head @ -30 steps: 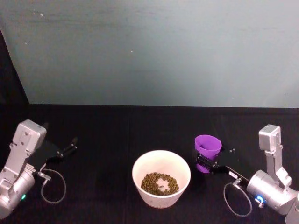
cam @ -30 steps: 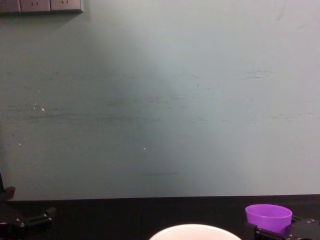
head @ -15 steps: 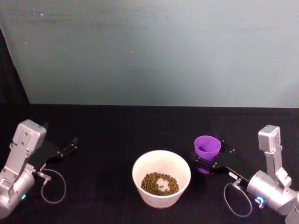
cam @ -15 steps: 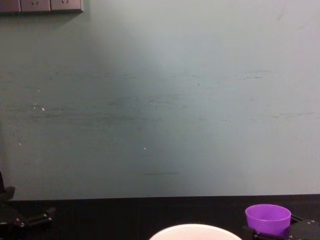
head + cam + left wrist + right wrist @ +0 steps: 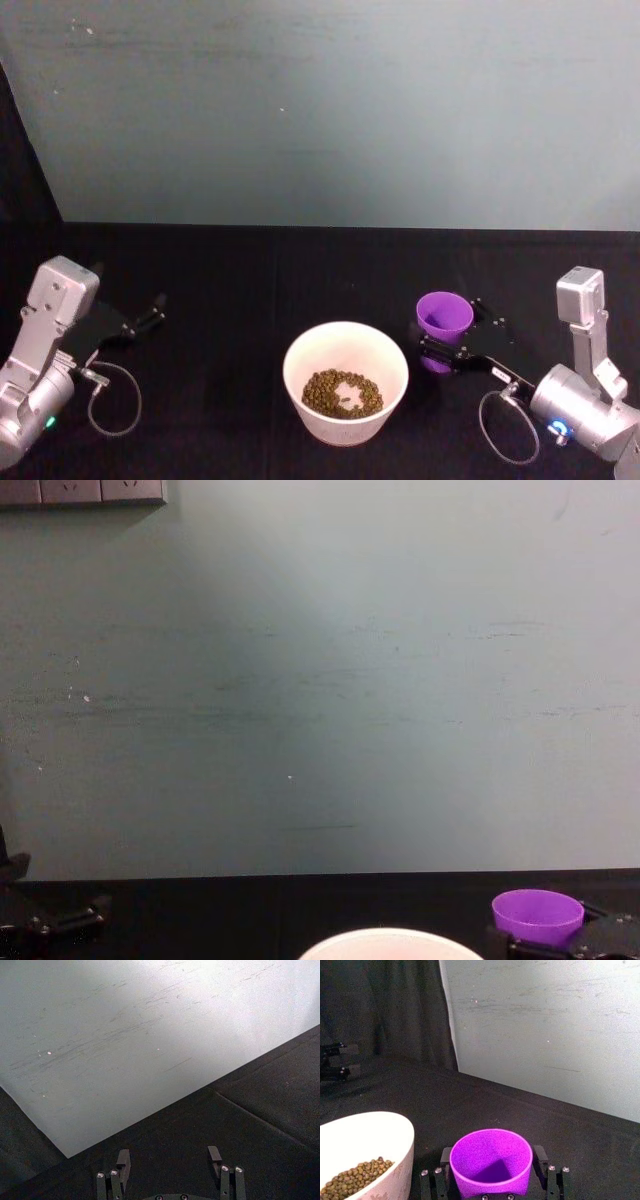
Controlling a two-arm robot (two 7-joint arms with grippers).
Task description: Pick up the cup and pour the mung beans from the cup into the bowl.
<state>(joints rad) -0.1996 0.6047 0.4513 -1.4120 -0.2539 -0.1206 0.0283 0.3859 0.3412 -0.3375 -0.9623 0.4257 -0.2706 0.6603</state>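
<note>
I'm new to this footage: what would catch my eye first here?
The bright purple cup, upright and empty, sits between the right gripper fingers to the right of the bowl. The white bowl at front centre already holds the mung beans. The left gripper rests open far left.

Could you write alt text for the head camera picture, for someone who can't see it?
An upright purple cup stands between the right gripper's open fingers beside a white bowl of mung beans on a black table. The left gripper rests at the far left, fingers open.
</note>
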